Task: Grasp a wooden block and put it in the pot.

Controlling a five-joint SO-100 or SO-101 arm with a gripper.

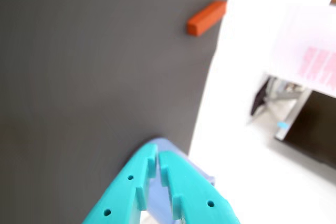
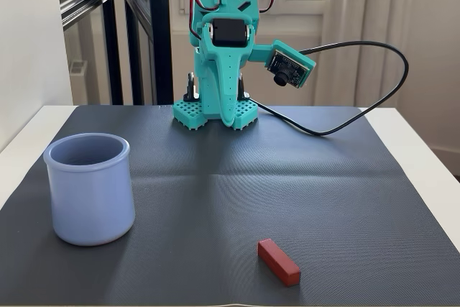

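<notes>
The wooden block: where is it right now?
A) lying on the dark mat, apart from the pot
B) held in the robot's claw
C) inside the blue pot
A: in the fixed view the wooden block lies on the dark mat, well right of the pot.

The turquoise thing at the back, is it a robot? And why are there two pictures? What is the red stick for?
Yes, it is a small robot arm, folded up at the back of a dark mat. One picture comes from a camera standing in front of the table. The other comes from a little camera riding on the arm, so you see its gripper poking in from the bottom. The two fingers are nearly together and hold nothing. On the mat lie a red-brown wooden block and, apart from it, a pale blue pot standing upright. The block is meant to go into the pot.
</notes>
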